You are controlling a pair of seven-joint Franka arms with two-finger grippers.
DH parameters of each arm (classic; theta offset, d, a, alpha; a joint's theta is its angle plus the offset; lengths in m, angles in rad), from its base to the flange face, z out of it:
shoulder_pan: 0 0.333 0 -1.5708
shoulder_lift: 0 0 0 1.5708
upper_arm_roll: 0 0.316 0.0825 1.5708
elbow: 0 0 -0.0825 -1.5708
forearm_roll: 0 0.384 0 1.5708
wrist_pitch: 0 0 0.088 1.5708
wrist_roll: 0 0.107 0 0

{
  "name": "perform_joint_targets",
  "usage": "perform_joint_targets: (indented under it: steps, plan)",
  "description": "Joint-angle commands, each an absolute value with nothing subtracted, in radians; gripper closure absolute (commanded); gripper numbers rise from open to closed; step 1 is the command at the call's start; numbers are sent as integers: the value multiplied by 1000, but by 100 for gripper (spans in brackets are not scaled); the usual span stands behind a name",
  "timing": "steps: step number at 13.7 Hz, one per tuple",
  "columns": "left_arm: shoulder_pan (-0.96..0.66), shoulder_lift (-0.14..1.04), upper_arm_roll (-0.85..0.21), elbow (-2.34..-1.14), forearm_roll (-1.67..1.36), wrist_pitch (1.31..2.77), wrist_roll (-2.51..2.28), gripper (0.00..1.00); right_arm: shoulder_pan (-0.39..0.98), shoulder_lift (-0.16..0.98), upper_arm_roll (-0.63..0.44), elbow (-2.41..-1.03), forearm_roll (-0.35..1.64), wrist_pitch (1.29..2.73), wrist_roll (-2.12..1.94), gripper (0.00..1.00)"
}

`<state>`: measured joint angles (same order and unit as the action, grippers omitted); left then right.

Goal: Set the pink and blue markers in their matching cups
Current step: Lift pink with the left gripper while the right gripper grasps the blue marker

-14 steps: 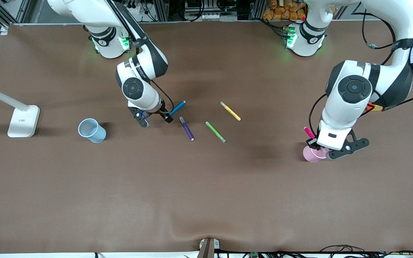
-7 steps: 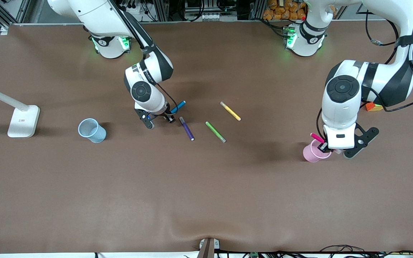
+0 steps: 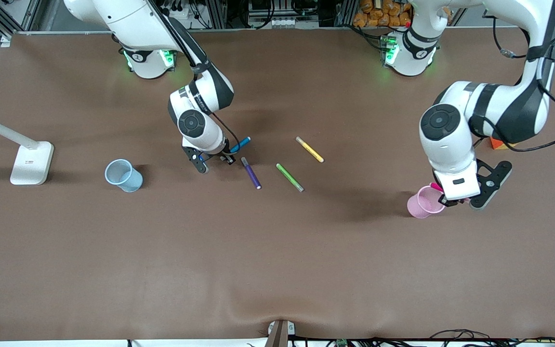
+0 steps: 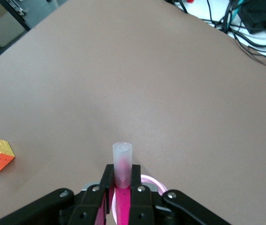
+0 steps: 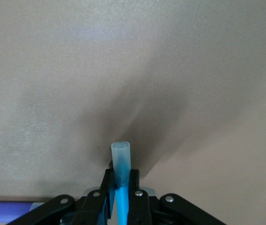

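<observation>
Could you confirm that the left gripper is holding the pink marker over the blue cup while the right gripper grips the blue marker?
Not quite: the left gripper holds the pink marker over the pink cup, as the front view shows. The blue cup stands apart, toward the right arm's end. The right gripper does grip the blue marker.

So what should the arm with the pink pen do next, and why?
Probably open the left claw and let go. It is shut on the pink marker, held slanted over the pink cup, whose rim shows just under the fingers, so the marker should drop in. The right claw is shut on the blue marker, far from the blue cup.
</observation>
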<state>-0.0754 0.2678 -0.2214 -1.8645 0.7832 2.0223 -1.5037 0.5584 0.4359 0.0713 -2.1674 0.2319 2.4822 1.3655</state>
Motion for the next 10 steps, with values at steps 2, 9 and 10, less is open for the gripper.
perform_joint_targets:
  steps: [2,9,10]
  plan:
    - [-101,310,-227,-1861,893,1976,-1670,100,568,433,61,-2164,233,2476,1368,100]
    - [-123,359,-227,-1862,1026,1922,-1804,100,557,299,5,-2059,87,2113,1313,100]
    - [-129,373,-227,-1862,1041,1914,-1830,100,554,281,6,-2039,27,2073,1313,100]
